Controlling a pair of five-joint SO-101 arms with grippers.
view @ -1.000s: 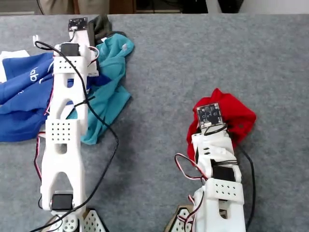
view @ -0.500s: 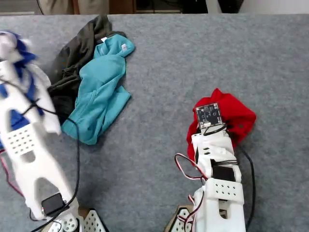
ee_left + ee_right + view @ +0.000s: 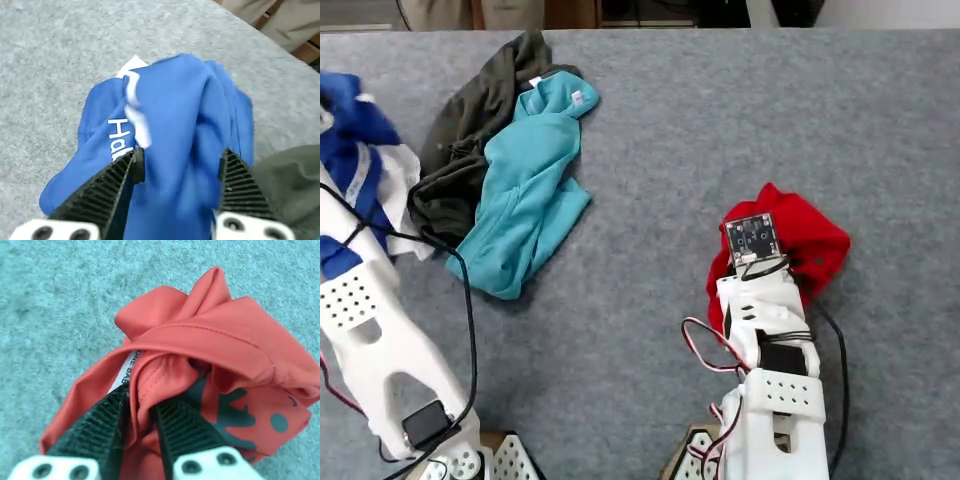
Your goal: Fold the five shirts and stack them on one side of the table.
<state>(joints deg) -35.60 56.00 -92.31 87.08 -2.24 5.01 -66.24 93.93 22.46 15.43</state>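
my left end effector (image 3: 180, 156) is letting go of the blue shirt (image 3: 185, 100), bunched between its jaws, at the left edge of the table (image 3: 720, 130). my right end effector (image 3: 141, 402) pinches a fold of the red shirt (image 3: 215, 345), nearer the front edge.

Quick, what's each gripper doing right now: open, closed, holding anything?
Left gripper: opening, letting go of a thick bunch of the blue shirt.
Right gripper: closed, pinching a fold of the red shirt.
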